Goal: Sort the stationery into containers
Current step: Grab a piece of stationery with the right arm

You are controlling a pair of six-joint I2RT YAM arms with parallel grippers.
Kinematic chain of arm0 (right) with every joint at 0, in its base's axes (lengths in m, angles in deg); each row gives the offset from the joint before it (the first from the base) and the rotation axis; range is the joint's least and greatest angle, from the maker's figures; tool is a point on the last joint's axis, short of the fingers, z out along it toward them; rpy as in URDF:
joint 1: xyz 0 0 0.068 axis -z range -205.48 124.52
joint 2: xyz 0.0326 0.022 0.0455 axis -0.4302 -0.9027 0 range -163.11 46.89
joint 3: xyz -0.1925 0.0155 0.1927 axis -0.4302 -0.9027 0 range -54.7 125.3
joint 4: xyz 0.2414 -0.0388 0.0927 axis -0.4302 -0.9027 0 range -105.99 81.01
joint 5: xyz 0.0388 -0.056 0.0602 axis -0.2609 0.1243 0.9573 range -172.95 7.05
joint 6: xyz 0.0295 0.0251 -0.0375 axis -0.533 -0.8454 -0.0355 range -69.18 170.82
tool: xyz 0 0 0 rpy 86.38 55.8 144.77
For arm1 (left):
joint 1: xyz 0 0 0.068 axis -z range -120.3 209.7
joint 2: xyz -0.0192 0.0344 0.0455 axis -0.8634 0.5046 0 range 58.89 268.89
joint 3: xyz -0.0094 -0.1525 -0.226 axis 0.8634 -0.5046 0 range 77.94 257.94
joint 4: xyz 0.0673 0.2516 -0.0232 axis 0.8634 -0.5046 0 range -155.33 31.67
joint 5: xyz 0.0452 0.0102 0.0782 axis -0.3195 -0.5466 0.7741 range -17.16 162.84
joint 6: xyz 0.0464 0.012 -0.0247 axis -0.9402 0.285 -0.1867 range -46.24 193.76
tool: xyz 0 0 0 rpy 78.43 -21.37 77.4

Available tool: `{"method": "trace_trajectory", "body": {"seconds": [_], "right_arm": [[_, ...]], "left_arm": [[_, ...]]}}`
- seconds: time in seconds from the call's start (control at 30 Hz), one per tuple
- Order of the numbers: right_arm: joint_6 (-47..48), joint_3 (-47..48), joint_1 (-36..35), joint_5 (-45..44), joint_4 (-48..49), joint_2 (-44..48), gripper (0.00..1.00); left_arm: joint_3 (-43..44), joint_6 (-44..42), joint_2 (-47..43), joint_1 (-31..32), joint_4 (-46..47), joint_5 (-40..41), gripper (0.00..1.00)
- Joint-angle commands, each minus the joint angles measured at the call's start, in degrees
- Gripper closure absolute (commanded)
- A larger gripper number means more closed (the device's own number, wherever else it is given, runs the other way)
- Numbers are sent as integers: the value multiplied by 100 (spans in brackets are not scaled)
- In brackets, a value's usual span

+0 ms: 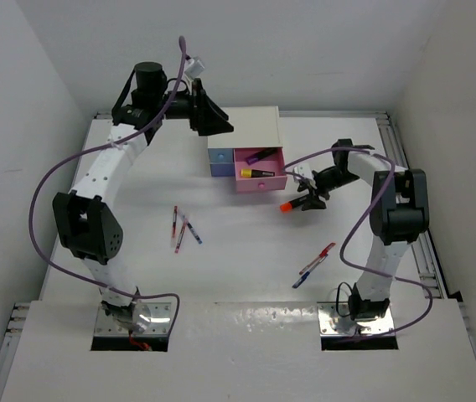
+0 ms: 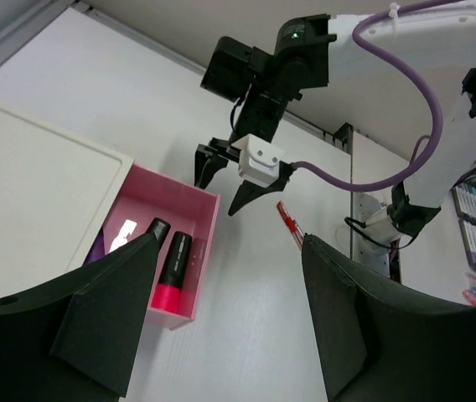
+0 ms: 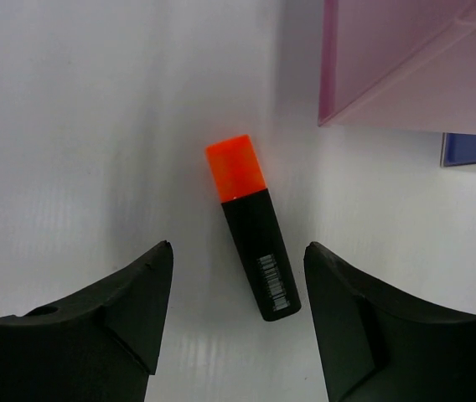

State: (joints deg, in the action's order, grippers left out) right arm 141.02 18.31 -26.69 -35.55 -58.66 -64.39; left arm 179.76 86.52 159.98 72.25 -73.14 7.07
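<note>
An orange highlighter (image 3: pixel 252 234) with a black body lies flat on the white table, just in front of the open pink drawer (image 3: pixel 389 67). My right gripper (image 3: pixel 238 246) hovers over it, open, with the highlighter's black rear end between the fingertips and no contact. From above, the orange highlighter (image 1: pixel 287 206) sits right beside the right gripper (image 1: pixel 305 199). The pink drawer (image 1: pixel 276 182) holds a purple highlighter (image 1: pixel 262 154) and a yellow one (image 1: pixel 253 172). A pink highlighter (image 2: pixel 173 272) also lies inside the drawer. My left gripper (image 2: pixel 230 251), open and empty, hangs above the white cabinet (image 1: pixel 250 126).
Two red pens and a blue pen (image 1: pixel 181 228) lie left of centre, and a red and a blue pen lie near the right arm's base. The light-blue drawer (image 1: pixel 219 155) and the periwinkle drawer (image 1: pixel 219 170) are left of the pink one. Walls close in on three sides.
</note>
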Motion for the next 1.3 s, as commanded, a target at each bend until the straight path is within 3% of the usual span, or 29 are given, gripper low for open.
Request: {"method": "trace_trajectory", "body": {"seconds": [0.0,0.17,0.53,0.73,0.87,1.27], "right_arm": [[182,397,-63,42,186,-279,38],[262,477,-142,-46,353,-499,39],[639,1135,-459,-644,-384,-850,61],[815,1286,-512,-810,-587,-921,64],[982,1364,-512,-995,-772,-965,71],[807,1417,-547,-1329,-790,-974,71]], "left_arm": [[-188,25,-292,-139,154,-146,25],[-320,25,-363,-280,119,-163,25],[-373,26,-363,-421,92,-269,25],[-391,-45,-336,-526,22,-313,25],[-356,-1,-258,-561,31,-392,25],[-330,43,-161,-596,57,-427,25]]}}
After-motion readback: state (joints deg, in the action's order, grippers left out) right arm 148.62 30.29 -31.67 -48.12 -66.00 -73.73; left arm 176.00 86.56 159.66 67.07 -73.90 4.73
